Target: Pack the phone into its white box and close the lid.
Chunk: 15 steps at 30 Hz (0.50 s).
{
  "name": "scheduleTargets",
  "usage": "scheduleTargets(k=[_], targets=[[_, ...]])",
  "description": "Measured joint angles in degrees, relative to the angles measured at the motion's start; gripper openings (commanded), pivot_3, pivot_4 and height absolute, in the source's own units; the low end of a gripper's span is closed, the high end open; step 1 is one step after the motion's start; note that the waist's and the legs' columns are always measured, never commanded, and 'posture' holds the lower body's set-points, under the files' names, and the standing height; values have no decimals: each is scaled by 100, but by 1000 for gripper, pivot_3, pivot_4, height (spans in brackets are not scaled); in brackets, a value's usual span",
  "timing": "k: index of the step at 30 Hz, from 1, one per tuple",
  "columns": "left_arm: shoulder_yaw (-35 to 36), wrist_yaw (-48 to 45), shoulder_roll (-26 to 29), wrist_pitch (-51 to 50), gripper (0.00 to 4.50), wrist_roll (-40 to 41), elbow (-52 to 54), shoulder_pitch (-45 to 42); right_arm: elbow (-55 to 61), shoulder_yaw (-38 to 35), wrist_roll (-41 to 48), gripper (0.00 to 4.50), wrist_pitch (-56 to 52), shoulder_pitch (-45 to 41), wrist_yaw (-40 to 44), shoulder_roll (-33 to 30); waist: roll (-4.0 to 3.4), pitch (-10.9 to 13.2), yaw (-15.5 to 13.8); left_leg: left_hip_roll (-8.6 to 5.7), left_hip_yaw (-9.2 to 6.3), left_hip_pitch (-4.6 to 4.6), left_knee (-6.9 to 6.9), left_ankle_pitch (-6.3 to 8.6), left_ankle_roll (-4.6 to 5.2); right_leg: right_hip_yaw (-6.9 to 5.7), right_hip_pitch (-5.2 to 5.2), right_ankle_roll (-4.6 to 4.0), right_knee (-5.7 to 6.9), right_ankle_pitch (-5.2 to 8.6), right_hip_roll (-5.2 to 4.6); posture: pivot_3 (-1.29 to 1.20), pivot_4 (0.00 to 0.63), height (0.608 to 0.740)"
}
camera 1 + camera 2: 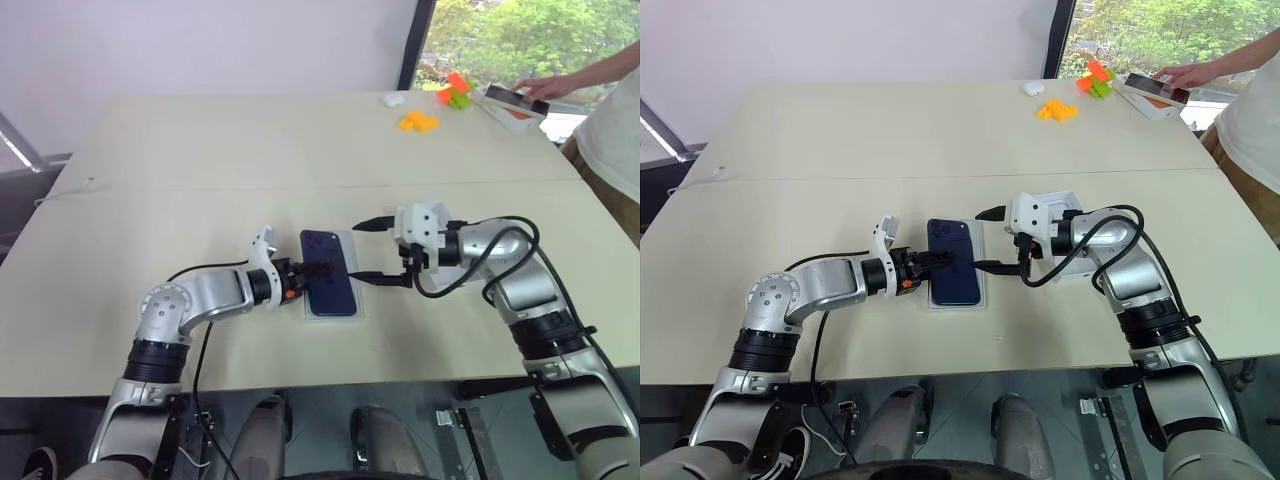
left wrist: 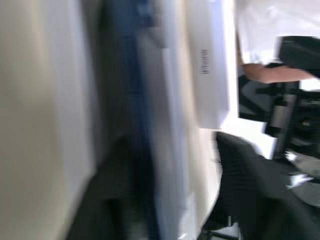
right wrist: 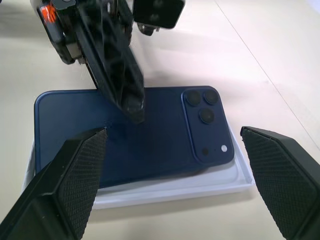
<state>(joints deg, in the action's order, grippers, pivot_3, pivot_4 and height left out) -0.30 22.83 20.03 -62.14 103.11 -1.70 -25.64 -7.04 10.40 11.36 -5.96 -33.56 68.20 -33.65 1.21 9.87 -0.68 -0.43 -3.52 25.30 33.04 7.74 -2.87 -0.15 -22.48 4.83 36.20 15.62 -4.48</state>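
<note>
The phone [image 3: 132, 132], slim and dark navy with a glossy back and a camera cluster in one corner, lies back-up in the white box [image 3: 220, 184], a shallow cardboard tray whose white rim shows round its edges. In my right wrist view the phone looks slightly tilted, its far long edge riding over the rim, so I judge it not fully seated. Box and phone sit near the middle of the pale, matte table [image 1: 250, 150], close to its near edge.

My left gripper [image 1: 300, 277] reaches in from the left; one black ribbed finger [image 3: 125, 85] rests its tip on the phone's back. Its fingers stand about half open. My right gripper [image 1: 385, 250] hovers just right of the box with its fingers spread wide, holding nothing, one to the far side and one to the near side.

To do this step well, I think I should press gently and evenly so the slippery phone drops flat inside the rim, and steady the light tray so it does not slide.

The lid [image 1: 1065, 205], white and shallow, lies behind my right gripper, not yet on. At the far right a person's hand [image 1: 540, 88] touches another phone on a box.
</note>
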Motion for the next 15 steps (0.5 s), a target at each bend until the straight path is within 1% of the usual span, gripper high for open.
scheduleTargets(k=[5,11,15], targets=[[-11,131,96,-16,4226,151,88,-18,0,16,-6,4500,-24,-22,-29,24,-1,0,18,3,0,-3,3,0,-1,0,2,-2,0,-2,0,0,150,740],[-73,303,716,-235,4226,399,129,-256,14,45,-7,4500,-137,-118,-53,93,-1,0,10,3,0,3,-4,1,0,0,-7,-1,-1,-2,3,0,150,740],[-110,311,942,-277,4226,608,127,-280,15,48,-8,4500,-209,-120,-68,99,-2,1,6,2,1,5,-3,1,0,0,-8,-1,-2,-2,1,0,150,740]])
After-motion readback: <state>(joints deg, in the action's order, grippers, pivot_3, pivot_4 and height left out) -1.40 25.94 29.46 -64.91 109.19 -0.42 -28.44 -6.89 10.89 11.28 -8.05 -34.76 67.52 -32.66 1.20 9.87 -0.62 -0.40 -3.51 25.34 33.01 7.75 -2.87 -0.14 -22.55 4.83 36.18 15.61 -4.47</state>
